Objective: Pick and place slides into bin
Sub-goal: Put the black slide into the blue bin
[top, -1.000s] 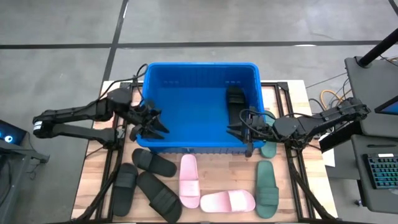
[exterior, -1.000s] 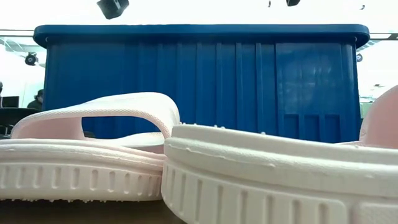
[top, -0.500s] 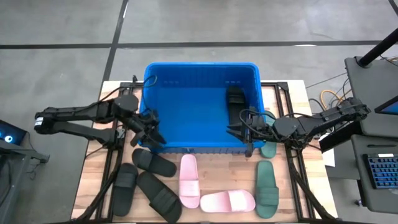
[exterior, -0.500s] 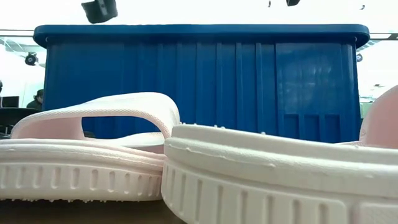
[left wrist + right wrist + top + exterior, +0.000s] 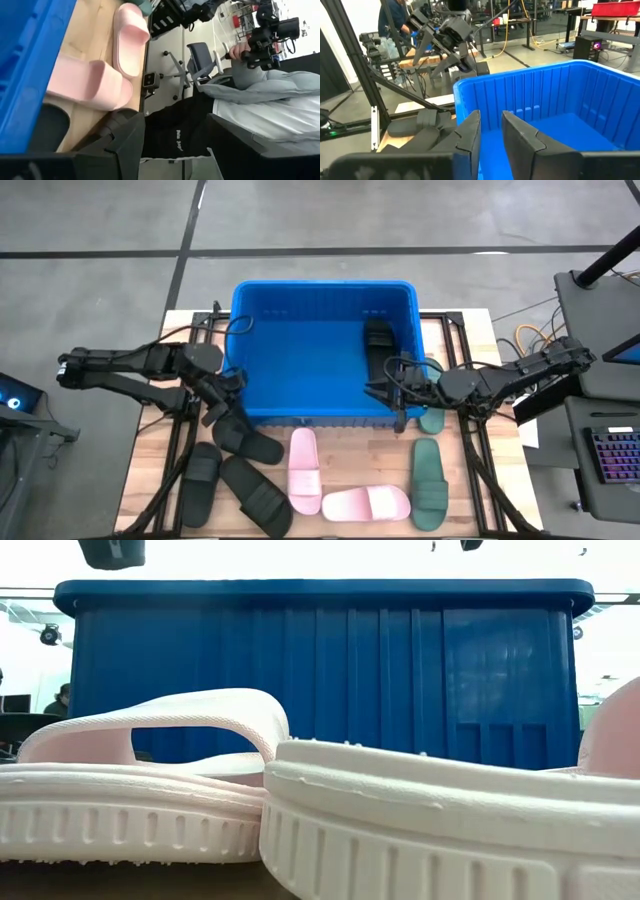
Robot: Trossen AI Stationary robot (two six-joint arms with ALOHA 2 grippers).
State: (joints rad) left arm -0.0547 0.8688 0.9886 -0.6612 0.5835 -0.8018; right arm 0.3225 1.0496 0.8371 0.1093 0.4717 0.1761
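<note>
The left gripper (image 5: pixel 222 408) hangs empty, fingers parted, directly above a black slide (image 5: pixel 247 441) outside the bin (image 5: pixel 320 292); light, squashy foam, probably best pinched across its wide strap.

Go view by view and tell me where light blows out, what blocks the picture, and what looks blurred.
High view: even light, soft shadows, bright blue plastic bin clear. Low view: two pale pink foam slides fill the foreground, the nearer one soft; sky-white glare above the bin. Left wrist view: bright room glare at the upper corner. Right wrist view: bin wall sharp, room behind softer.
</note>
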